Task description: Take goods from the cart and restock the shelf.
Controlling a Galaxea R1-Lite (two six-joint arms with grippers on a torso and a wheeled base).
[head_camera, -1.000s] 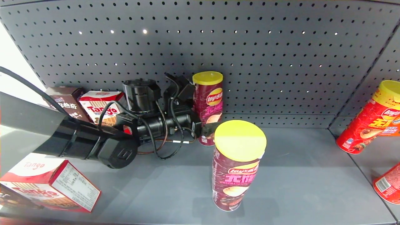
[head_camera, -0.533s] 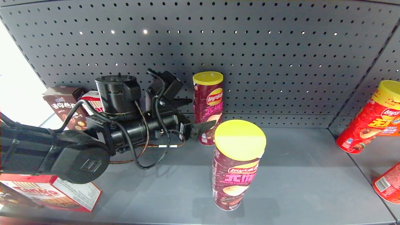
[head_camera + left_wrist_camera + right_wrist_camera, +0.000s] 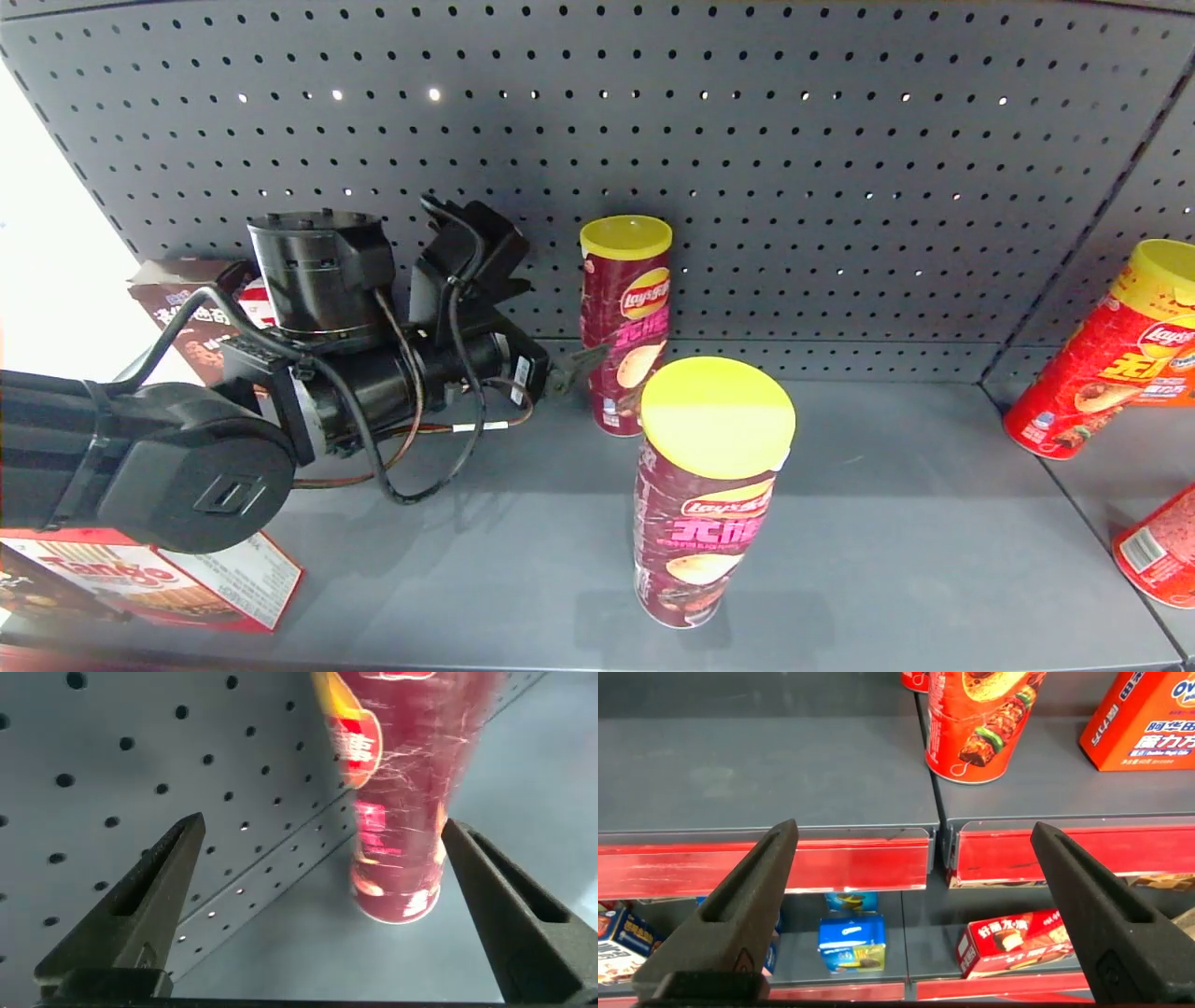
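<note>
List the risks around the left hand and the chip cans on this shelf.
1. The open left hand has a finger close to the rear can. A sideways swing could tip that tall, narrow can.
2. The front can stands close before it, so one falling may topple the other.
3. The arm's loose cables hang low over the shelf near the wafer box and might snag.

- Your left arm (image 3: 187, 448) lies low over the shelf (image 3: 934, 523), coming in from its left edge with the wrist level and pointing toward the middle of the back edge.
- Your left gripper (image 3: 581, 359) has its jaws spread wide and is empty.
- Your right gripper (image 3: 913, 829) is also spread wide and empty.
</note>
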